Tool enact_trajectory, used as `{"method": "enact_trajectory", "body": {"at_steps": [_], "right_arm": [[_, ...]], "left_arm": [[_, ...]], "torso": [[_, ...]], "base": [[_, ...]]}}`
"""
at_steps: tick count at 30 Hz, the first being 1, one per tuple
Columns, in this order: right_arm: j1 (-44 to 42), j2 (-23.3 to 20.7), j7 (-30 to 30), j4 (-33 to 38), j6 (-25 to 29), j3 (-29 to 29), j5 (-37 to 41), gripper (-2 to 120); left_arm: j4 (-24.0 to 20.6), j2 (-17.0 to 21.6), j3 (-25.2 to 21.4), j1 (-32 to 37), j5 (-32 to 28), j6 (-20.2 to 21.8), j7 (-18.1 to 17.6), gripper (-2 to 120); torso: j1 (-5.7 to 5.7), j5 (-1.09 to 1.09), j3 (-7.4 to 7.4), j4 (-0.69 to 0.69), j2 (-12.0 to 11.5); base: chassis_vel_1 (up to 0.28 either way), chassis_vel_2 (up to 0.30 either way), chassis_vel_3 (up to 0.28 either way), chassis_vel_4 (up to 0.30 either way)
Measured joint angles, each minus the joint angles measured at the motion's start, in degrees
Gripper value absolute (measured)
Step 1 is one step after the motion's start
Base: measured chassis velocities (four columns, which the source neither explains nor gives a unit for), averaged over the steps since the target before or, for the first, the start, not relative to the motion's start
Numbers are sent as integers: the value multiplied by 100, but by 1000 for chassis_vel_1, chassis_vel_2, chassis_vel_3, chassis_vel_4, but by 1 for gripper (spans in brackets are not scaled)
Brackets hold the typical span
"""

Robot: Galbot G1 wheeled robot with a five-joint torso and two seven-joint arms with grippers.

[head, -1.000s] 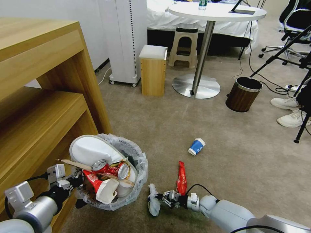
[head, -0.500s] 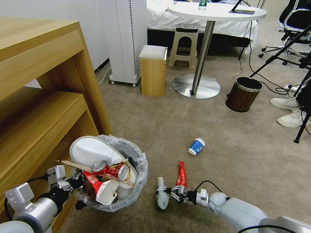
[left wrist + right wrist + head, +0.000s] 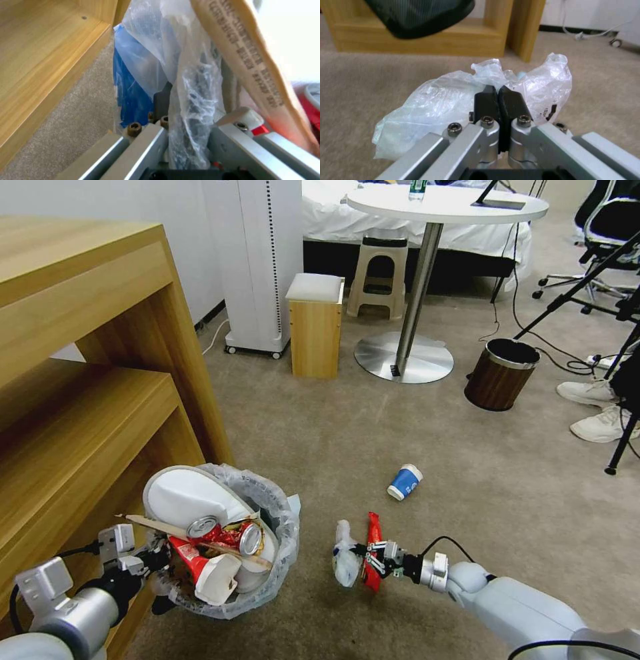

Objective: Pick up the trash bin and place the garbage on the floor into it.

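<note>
The trash bin, lined with a crinkled white bag, hangs low over the floor beside the wooden shelf. It holds a white slipper, red cans, a wooden stick and a carton. My left gripper is shut on its near rim; in the left wrist view the liner sits pinched between the fingers, beside a blue piece of plastic. My right gripper is shut on a crumpled clear plastic piece of garbage, held just above the carpet. A red wrapper lies under it. A blue paper cup lies farther out.
The wooden shelf unit stands close on the left. A brown wood-grain bin, a round table's base, a small wooden stool, tripod legs and a person's white shoes stand farther back and right.
My right gripper has moved right and away from me with the clear plastic piece, now over the red wrapper. The bin in my left gripper has sunk slightly.
</note>
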Motion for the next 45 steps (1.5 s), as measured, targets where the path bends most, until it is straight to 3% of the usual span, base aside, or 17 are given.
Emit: {"method": "enact_trajectory", "body": {"at_steps": [16,30,39,45], "right_arm": [[-82,-624,166,1178,0,526,197,0],[275,-1361,797,2922,-26,571,354,0],[537,-1472,1125,3719,-183,544,416,0],[788,-1437,1340,4267,-321,233,454,0]], "left_arm": [[249,159,165,-96,95,41,41,0],[475,471,356,-279,47,74,61,0],[563,491,446,-392,69,82,91,0],[590,490,457,-411,97,107,138,0]], "torso": [[0,-1,0,1,0],[0,0,0,0,0],[0,-1,0,1,0],[0,-1,0,0,0]], "base": [[0,0,0,0],[0,0,0,0],[0,0,0,0],[0,0,0,0]]}}
